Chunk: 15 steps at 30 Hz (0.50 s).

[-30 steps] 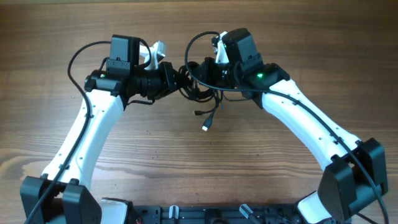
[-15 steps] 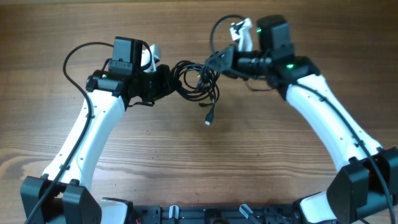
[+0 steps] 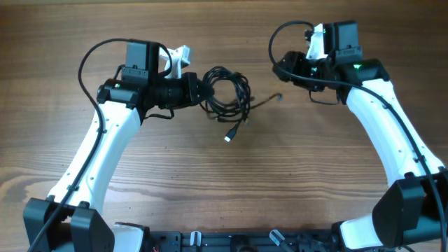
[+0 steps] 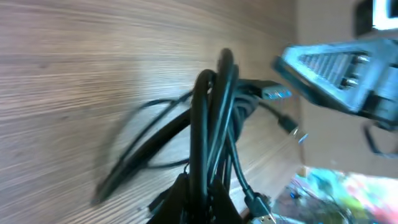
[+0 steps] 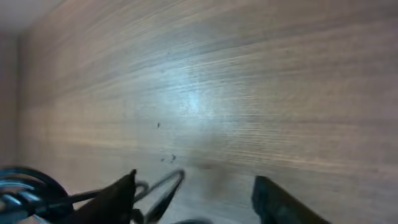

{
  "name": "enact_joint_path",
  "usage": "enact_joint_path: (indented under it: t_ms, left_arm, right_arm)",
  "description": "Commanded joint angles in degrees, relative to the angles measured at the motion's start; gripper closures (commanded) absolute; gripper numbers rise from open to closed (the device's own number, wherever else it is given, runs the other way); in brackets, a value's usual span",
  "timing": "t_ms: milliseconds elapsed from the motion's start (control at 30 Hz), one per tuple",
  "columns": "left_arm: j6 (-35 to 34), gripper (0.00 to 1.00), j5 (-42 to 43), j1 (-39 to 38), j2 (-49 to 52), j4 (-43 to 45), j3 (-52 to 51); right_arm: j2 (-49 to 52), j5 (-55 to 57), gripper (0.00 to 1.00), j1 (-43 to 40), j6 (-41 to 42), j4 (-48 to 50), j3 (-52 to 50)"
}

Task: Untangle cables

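Nearest the robot's bases, a silvery plug [image 3: 228, 138] hung loose above the table [image 3: 210, 182], at the end of a tail trailing off the cables [image 4: 211, 124]. Just beyond it the cables hung as a loose coil, w/ the L claw [image 3: 201, 92] clamped shut on the coil's left side, where several strands bunched. Farther back & well to the right, the R claw [image 5: 194, 183] hovered w/ jaws apart, nothing btwn them. One thin tail reached toward it; contact unclear. Cords looked light, limp, smooth; prob. they'd snag on each other & slide in a grip. Best hold: a free tail just behind its plug, not the bunch.
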Motion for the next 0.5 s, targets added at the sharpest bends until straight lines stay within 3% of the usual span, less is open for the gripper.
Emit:
enact_joint_path:
  t_ms: [0,133,200,333,467]
  left_arm:
    - [2.01,0.96,8.94,0.79,-0.2,0.87,-0.11]
    - [1.75,0.96,28.44,5.51,-0.2,6.69,-0.11]
    - [1.4,0.96,32.96,7.67,-0.2,6.4,-0.11]
    - [-1.51,0.96,33.7,9.94,-0.2,6.27,-0.11]
    - [-1.44,0.96,33.68,9.99,-0.2,6.08,-0.11]
  right_arm:
    - [-2.69,-10.67,0.33,0.63,-11.72,-0.7,7.37]
    - [-2.67,-12.35,0.33,7.52,-19.67,-2.4,12.44]
    - [-2.67,-11.93,0.32,10.64,-23.28,-2.32,12.44]
    - [-2.6,-9.57,0.35,14.14,-23.76,-2.05,12.44]
    - [-2.6,-9.6,0.53,14.21,-19.28,0.07,12.44]
